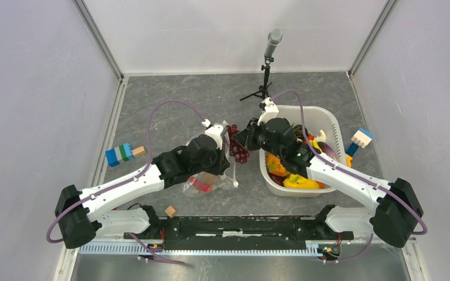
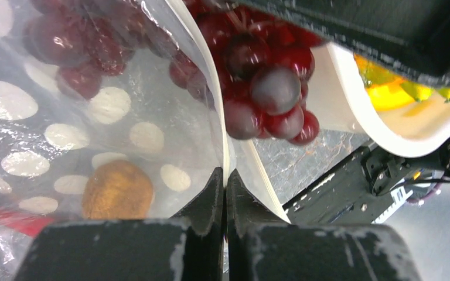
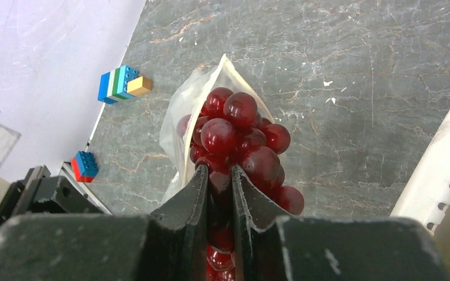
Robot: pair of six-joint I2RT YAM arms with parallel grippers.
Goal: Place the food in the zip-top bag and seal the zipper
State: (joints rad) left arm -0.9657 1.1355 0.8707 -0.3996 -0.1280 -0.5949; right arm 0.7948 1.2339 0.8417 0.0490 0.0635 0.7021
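A grey marbled tabletop (image 1: 170, 99), closed in by pale walls, carried the work; a microphone (image 1: 274, 38) on a small stand was set at its far side. The zip-top bag (image 2: 64, 117) lay left of centre, and its mouth edge was pinched between the left arm's fingers (image 2: 211, 199), which were pressed together on the white zipper (image 2: 222, 149) so that the opening was held up and apart. A bunch of dark red grapes (image 3: 234, 132) was clamped in the right arm's fingers (image 3: 193, 199) and was poised right at that mouth, partly past the lip as seen from the right wrist.

Through the dotted plastic a round brown piece (image 2: 117, 188) and something red (image 2: 6, 222) could be made out, so some food was judged to be bagged already. Much was left: a yellow pepper (image 1: 299, 182) and other coloured pieces were heaped in the white basket (image 1: 335, 126) at the right. The grapes had not yet been let go, and the zipper was unsealed along its length. The task was judged to be less than half done. Stacked building blocks (image 1: 122, 154) sat near the left wall.
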